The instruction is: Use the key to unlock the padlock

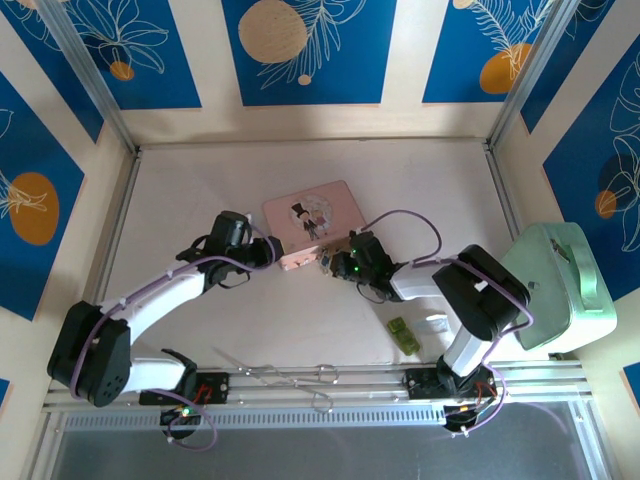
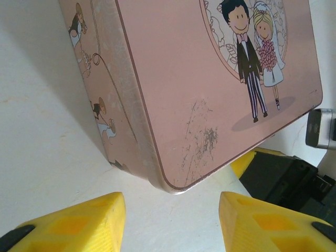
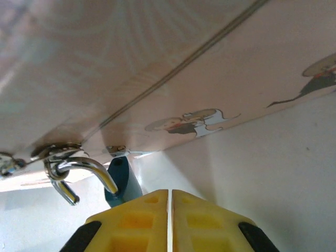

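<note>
White tabletop (image 1: 200, 200), boxed in by walls with blue leaf-print panels (image 1: 300, 50) and aluminium corner posts. Two arms are bolted to the rail at the near edge, and both reach in to the middle.

Counts:
- One mint-green case (image 1: 555, 285) at the right edge, partly behind the right arm.
- One pink tin box (image 1: 310, 215) with a cartoon bride and groom on the lid, flat at mid-table.
- One small green block (image 1: 404, 334) near the right arm's base, well apart from the box.
- One padlock (image 3: 122, 181).

Left gripper (image 2: 170, 220): about half open, with nothing between the yellow fingers (image 2: 79, 220). The box's near corner sits just ahead of the gap, not touching.

Right gripper (image 3: 169, 220): fingers pressed together with only a thin seam showing, right up at the box's front edge. Can't see a key in it, and can't tell whether anything thin is pinched.

The padlock hangs at the box's front edge, directly in front of the right fingertips. Its silver shackle (image 3: 86, 167) is hooked through the box's metal hasp. The blue body's lower half is hidden behind the fingers.

Hard to read:
- Thin metal loops on the rail (image 1: 290, 375), can't identify them.
- From above, the padlock is only a blue speck (image 1: 326, 262) against the right gripper (image 1: 337, 265).
</note>
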`<act>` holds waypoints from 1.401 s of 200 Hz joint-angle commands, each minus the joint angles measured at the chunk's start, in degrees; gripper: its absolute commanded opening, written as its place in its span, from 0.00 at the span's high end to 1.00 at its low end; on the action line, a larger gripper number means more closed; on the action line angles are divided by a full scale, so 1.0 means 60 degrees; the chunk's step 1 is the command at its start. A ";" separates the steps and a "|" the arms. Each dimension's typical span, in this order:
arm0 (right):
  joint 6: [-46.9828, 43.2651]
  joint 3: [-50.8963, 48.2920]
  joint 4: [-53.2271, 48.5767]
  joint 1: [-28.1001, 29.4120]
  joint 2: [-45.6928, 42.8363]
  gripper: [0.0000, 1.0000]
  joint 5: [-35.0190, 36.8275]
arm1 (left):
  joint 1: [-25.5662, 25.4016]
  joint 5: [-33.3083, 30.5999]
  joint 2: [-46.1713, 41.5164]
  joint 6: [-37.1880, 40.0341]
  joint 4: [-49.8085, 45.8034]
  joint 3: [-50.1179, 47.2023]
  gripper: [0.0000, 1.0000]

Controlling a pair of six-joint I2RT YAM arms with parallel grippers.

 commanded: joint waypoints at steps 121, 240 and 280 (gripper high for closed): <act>-0.1103 0.1966 -0.1298 0.1253 0.0618 0.90 0.0805 | -0.0060 -0.0045 0.0130 0.0023 -0.0156 0.0004 0.50; -0.2596 0.0487 -0.3533 0.0052 -0.3396 0.45 0.1353 | -0.0470 -0.0423 0.0470 -0.0129 -0.0186 0.0506 0.16; -0.2537 0.1756 -0.4878 -0.1224 -0.3563 0.44 0.0810 | -0.0390 -0.0811 0.0547 -0.0249 -0.0253 0.0535 0.17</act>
